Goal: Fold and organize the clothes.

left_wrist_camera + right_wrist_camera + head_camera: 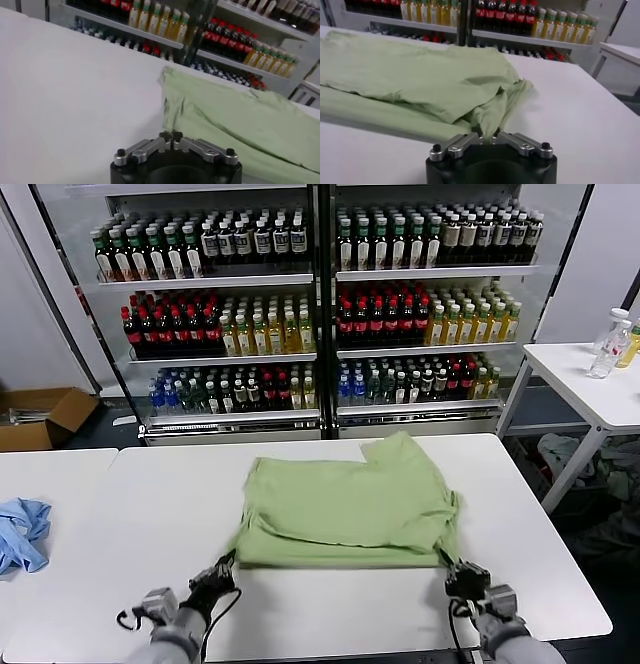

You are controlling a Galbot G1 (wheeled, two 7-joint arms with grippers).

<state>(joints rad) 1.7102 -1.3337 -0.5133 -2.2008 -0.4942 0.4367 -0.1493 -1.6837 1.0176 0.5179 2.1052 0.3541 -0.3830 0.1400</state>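
The light green polo shirt (350,504) lies folded in the middle of the white table (330,614), with its collar and print hidden. My left gripper (222,567) is at the shirt's near left corner. In the left wrist view the gripper (170,135) is shut, with the edge of the shirt (240,120) running right into its tips. My right gripper (458,569) is at the near right corner. In the right wrist view it (487,136) is shut on a pinched fold of the shirt (420,75).
A crumpled light blue cloth (20,529) lies on the neighbouring table at the far left. Glass-door drink fridges (320,304) stand behind the table. A side table with bottles (600,384) is at the right, and a cardboard box (40,416) lies on the floor at the left.
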